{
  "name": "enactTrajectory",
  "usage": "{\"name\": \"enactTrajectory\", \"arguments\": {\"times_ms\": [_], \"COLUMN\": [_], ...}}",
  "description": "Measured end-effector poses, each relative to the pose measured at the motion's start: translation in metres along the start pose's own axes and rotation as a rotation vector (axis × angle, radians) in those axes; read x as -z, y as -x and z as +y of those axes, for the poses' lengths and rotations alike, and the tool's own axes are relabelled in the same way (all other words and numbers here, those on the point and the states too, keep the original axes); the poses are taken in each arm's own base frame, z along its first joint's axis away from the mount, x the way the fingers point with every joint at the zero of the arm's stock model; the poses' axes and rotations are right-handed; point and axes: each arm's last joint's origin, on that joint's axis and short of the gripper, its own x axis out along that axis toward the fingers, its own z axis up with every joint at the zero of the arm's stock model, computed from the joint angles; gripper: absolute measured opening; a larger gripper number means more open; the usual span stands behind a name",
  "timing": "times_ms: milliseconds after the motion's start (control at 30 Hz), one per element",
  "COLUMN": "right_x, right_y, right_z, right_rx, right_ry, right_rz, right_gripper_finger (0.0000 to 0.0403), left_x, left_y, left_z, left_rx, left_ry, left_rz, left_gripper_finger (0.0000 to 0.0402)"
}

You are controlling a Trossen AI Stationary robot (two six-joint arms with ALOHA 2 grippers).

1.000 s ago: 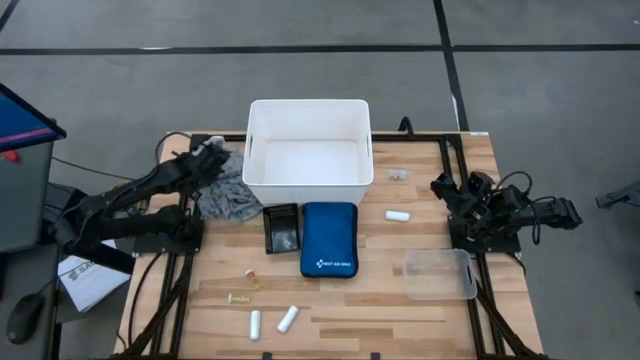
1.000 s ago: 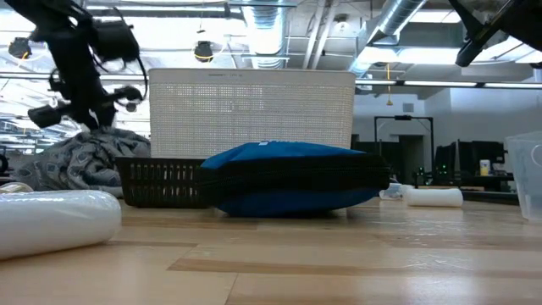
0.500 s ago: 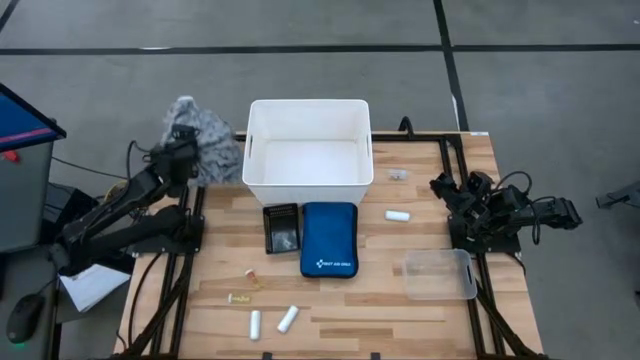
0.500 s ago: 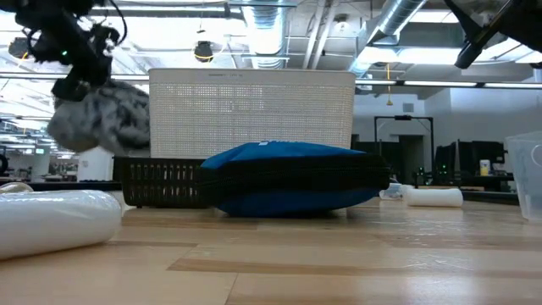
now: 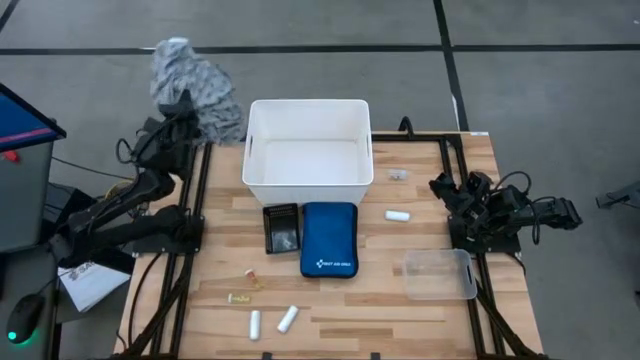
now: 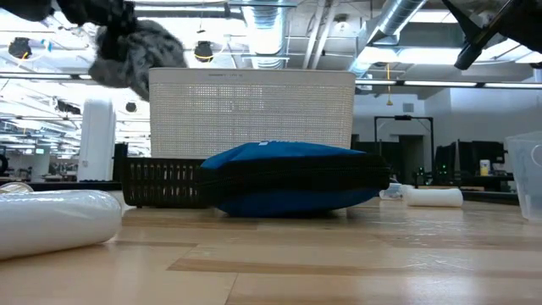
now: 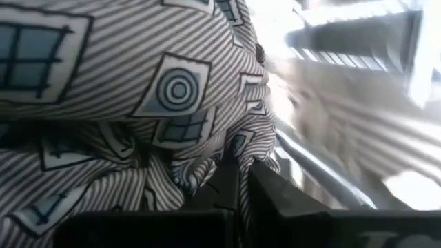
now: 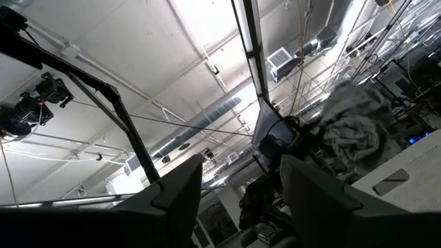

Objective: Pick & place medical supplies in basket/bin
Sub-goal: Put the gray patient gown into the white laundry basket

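Observation:
A grey-and-white patterned cloth (image 5: 192, 82) is bunched in my left gripper (image 5: 184, 108), high over the table's far left corner, left of the white bin (image 5: 250, 150). It also shows in the low view (image 6: 135, 47) and fills the left wrist view (image 7: 138, 103). Two white rolls (image 5: 272, 321) lie near the front edge, and one roll (image 5: 398, 215) lies right of the blue pouch. Tiny tan pieces (image 5: 252, 272) lie at the front left. My right gripper (image 8: 238, 186) is open and empty at the table's right edge (image 5: 447, 190). My left gripper is shut on a bunched fold of the cloth (image 7: 207, 172), several layers gathered between the two fingers. The cloth is lifted clear of the table and hangs as a loose bundle around the fingers. The cloth itself hides the exact place of contact.
A blue zip pouch (image 5: 329, 238) and a small black basket (image 5: 281, 228) lie in front of the bin. A clear plastic container (image 5: 440, 273) sits at the right front. A small item (image 5: 398, 175) lies right of the bin.
My left gripper has risen and gone toward the table's far left corner with the cloth. The cloth lay heaped on the table beside the bin. It now hangs bunched, lifted clear and high above the bin's rim.

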Motion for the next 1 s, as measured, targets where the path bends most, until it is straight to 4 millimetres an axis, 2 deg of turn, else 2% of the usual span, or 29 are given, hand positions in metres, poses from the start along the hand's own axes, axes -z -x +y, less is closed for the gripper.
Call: {"name": "enactTrajectory", "arguments": {"times_ms": [200,367,633,800,1000], "right_x": [0.000,0.000,0.000,0.000,-0.006], "right_y": [0.000,0.000,0.000,0.000,0.000], "right_z": [0.000,0.000,0.000,0.000,0.004], "right_rx": [0.000,0.000,-0.001,-0.002,-0.044], "right_ry": [0.010,0.011,0.010,0.007,-0.042], "right_rz": [0.001,0.001,0.002,0.002,-0.063], "right_gripper_finger": [0.0193,0.0193,0.0193,0.0193,0.0193], "left_x": [0.023,0.051,0.106,0.137,0.143], "left_y": [-0.014,-0.029,-0.041,-0.035,-0.031], "left_z": [-0.008,-0.021,-0.031,-0.024,-0.008], "left_rx": [0.284,0.446,0.590,0.531,0.325], "left_ry": [-0.049,-0.172,-0.278,-0.429,-0.551], "left_rz": [0.227,0.456,0.783,0.968,1.107], "left_gripper_finger": [0.0003,0.0003,0.0003,0.0003,0.0003]}}
